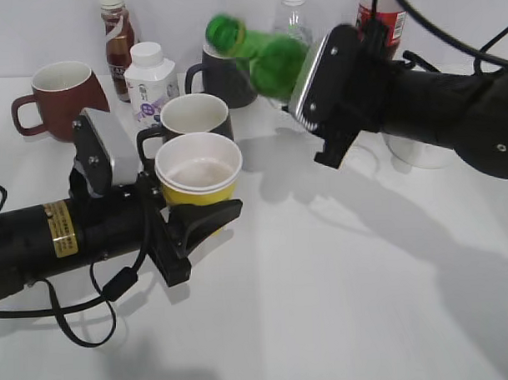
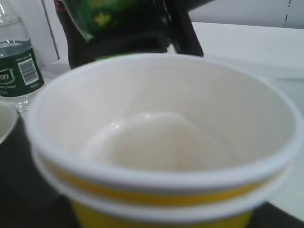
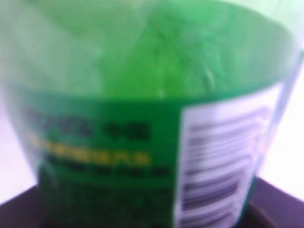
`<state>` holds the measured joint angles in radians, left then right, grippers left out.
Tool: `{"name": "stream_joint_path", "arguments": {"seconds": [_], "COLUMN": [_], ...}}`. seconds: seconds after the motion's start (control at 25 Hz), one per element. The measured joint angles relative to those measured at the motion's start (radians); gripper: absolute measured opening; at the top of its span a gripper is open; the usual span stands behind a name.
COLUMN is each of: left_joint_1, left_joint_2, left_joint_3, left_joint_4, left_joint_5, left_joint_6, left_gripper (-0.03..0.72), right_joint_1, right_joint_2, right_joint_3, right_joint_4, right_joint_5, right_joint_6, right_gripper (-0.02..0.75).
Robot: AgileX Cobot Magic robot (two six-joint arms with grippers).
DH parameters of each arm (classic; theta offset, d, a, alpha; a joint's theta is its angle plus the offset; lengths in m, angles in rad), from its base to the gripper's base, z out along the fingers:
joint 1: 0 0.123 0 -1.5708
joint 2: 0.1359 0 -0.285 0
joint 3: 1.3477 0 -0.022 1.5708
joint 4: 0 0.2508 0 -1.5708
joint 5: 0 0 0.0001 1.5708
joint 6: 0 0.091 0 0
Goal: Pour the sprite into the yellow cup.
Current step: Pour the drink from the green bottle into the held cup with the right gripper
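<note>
Bright, even light washes the white table, with soft grey shadows spreading at centre and lower right. The sprite is smeared by motion blur, upper middle. Right wrist view, totally out of focus. The yellow cup is soft-edged up close.

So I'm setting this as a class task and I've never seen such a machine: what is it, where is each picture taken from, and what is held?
It is a robot with two black arms ending in grippers. One picture looks down at the white table from outside; the other two come from cameras on the wrists. The left gripper holds the yellow cup, which fills the left wrist picture. The right gripper holds the sprite tipped sideways, cap toward the cup; its label fills the right wrist picture. Behind stand a dark-red mug, two dark mugs and several bottles.
</note>
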<state>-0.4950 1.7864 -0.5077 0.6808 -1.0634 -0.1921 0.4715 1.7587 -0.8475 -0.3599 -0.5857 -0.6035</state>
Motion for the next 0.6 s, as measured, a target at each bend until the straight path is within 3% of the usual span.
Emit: {"name": "stream_joint_path", "arguments": {"seconds": [0.6], "left_joint_1": [0.000], "left_joint_2": [0.000], "left_joint_3": [0.000], "left_joint_4": [0.055], "left_joint_5": [0.000], "left_joint_6": [-0.001], "left_gripper": [0.385], "right_joint_1": [0.000], "right_joint_2": [0.000], "right_joint_3": [0.000], "right_joint_4": [-0.032], "right_joint_5": [0.036], "right_joint_6": [-0.394], "right_gripper": [0.438]}}
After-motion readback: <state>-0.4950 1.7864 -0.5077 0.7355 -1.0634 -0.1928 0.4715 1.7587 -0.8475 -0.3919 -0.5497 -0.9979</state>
